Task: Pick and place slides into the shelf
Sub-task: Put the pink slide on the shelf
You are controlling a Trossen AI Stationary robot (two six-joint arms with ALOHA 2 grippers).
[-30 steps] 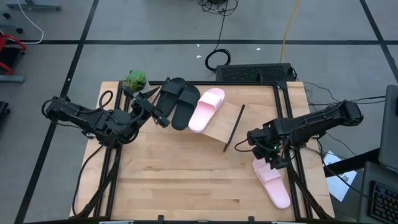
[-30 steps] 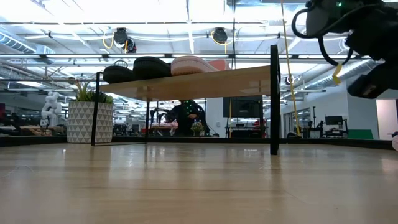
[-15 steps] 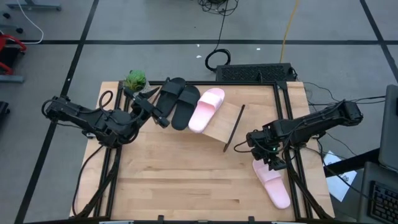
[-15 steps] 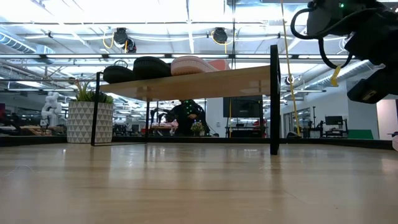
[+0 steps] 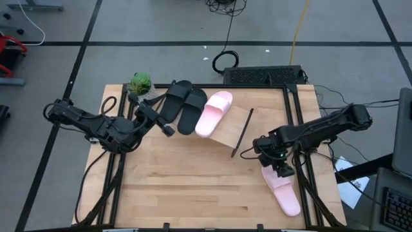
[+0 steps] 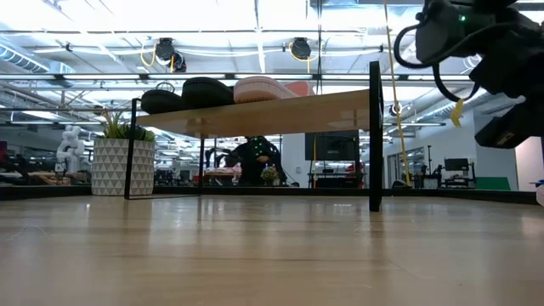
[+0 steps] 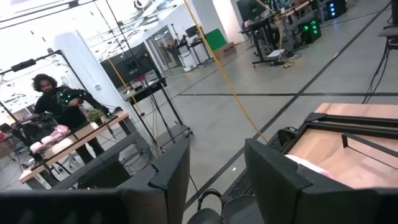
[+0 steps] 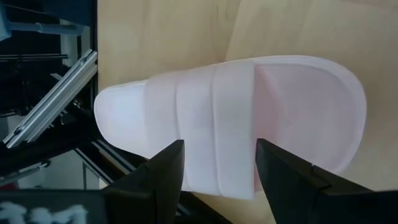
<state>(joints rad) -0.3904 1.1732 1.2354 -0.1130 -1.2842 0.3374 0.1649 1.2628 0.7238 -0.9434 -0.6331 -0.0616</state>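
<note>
On the shelf (image 5: 239, 127), a wooden plank on a thin black frame, two black slides (image 5: 175, 98) (image 5: 192, 111) and one pink slide (image 5: 214, 113) rest sole down; the low view shows them on the shelf top (image 6: 280, 115). The other pink slide (image 5: 283, 189) lies flat on the table by its right edge. My right gripper (image 5: 277, 167) hovers over that slide's strap end, open; in its wrist view the right gripper (image 8: 219, 152) has a finger on each side of the pink slide's strap (image 8: 214, 124), apart from it. My left gripper (image 5: 165, 127) is open and empty beside the shelf's left end.
A potted plant (image 5: 140, 82) stands at the table's far left corner, next to the shelf. Black frame rails run along the table's left and right sides (image 5: 297, 148). Bare wooden tabletop (image 5: 193, 183) spreads in the middle and near part. A person stands in the room beyond (image 7: 50, 102).
My right gripper has stayed in place over the pink slide on the table. My left gripper has drawn back a little from the black slides toward the near edge. The slides have stayed where they were.
</note>
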